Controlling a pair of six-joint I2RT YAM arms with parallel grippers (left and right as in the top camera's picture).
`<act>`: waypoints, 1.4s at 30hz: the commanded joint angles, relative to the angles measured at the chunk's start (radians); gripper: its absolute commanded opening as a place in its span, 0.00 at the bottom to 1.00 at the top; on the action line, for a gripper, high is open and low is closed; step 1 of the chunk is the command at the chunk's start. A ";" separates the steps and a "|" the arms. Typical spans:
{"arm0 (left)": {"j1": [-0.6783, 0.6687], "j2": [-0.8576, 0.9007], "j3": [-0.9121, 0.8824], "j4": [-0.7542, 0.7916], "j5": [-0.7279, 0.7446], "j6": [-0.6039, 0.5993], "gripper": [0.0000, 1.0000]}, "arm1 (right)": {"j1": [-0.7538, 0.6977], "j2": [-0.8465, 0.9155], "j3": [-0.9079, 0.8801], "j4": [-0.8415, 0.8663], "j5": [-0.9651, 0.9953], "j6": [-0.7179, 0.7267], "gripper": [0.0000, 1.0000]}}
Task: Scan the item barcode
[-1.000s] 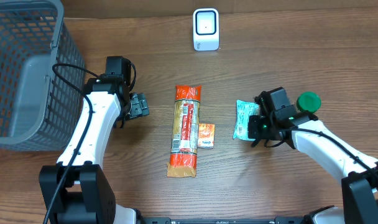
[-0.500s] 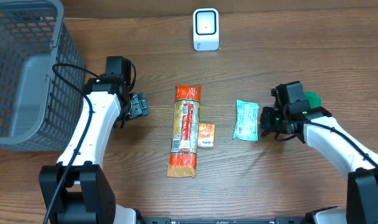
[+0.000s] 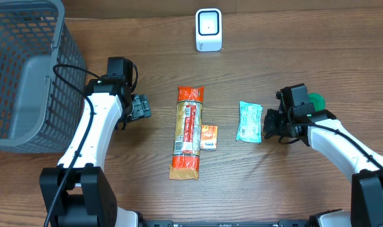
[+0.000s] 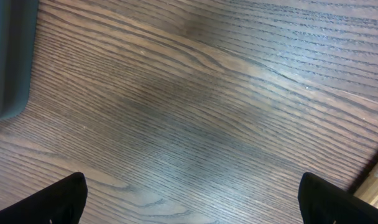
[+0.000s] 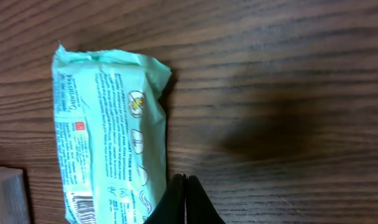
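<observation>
Brown wood-grain table [image 3: 305, 50] — left claw [image 4: 198, 202] wide apart, right claw [image 5: 184, 199] together — beside mint packet [image 5: 108, 137]

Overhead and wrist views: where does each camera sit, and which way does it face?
Overhead: above the table, facing straight down; both arms, basket and scanner show.
Left wrist: on the left arm, facing down at bare wood; open left gripper at the lower corners.
Right wrist: on the right arm, facing down at the green packet; shut right gripper at the bottom edge.
Shared: overhead and right wrist both show the green packet.
</observation>
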 commanded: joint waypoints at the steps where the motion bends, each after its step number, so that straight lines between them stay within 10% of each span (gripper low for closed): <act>1: 0.002 -0.011 0.011 0.002 -0.017 0.012 1.00 | 0.003 0.007 -0.026 0.013 0.006 0.030 0.04; 42: 0.002 -0.011 0.011 0.002 -0.017 0.012 1.00 | 0.102 0.007 -0.027 -0.035 0.055 0.189 0.04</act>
